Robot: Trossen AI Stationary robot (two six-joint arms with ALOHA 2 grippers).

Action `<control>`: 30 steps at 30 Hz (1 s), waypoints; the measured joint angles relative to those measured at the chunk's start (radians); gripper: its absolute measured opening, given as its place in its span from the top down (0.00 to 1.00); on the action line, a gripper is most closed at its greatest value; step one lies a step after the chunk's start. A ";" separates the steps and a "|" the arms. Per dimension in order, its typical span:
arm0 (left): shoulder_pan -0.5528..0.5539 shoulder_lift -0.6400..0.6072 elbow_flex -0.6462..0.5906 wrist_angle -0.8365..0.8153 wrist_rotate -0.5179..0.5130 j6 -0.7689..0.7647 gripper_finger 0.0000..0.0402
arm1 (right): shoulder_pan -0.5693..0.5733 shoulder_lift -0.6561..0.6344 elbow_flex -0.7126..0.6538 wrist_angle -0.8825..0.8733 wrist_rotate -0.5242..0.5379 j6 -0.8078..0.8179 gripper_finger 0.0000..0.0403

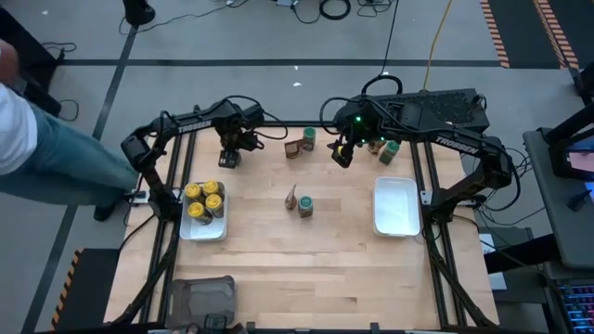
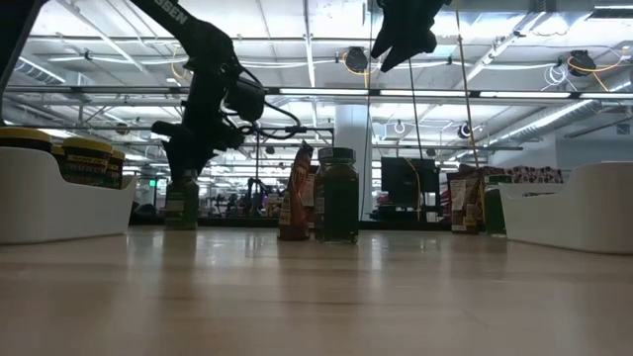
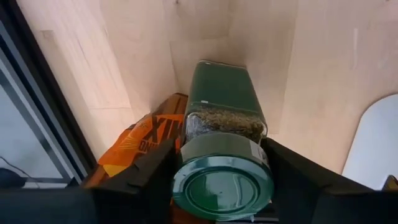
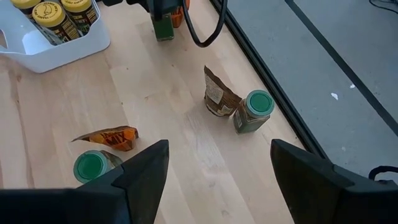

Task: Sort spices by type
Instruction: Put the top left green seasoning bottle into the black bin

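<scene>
Fingers of the left gripper point(image 3: 222, 177) bracket a green-lidded jar point(image 3: 222, 143) beside an orange packet point(image 3: 140, 146), not clearly gripping; right gripper point(image 4: 217, 168) hangs wide open, empty.

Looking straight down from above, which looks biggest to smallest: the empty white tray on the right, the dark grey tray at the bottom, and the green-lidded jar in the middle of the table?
1. Dark grey tray and empty white tray: look about alike, too close to rank.
2. Green-lidded jar: clearly smallest.
</scene>
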 joint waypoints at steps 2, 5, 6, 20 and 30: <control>0.000 0.000 0.000 -0.010 -0.003 0.000 0.48 | 0.000 0.000 0.000 0.000 0.000 0.000 0.34; 0.000 -0.009 0.000 -0.010 -0.004 0.000 0.47 | 0.000 0.000 0.000 0.000 0.000 -0.003 0.34; 0.000 -0.015 0.000 -0.007 -0.004 0.000 0.46 | 0.000 0.000 0.000 0.000 0.000 -0.006 0.34; -0.036 -0.118 0.164 -0.062 0.095 -0.090 0.45 | -0.036 0.000 0.000 0.005 0.000 -0.015 0.34; -0.140 -0.216 0.202 -0.073 0.218 -0.209 0.45 | -0.077 0.000 0.000 0.005 0.000 -0.020 0.34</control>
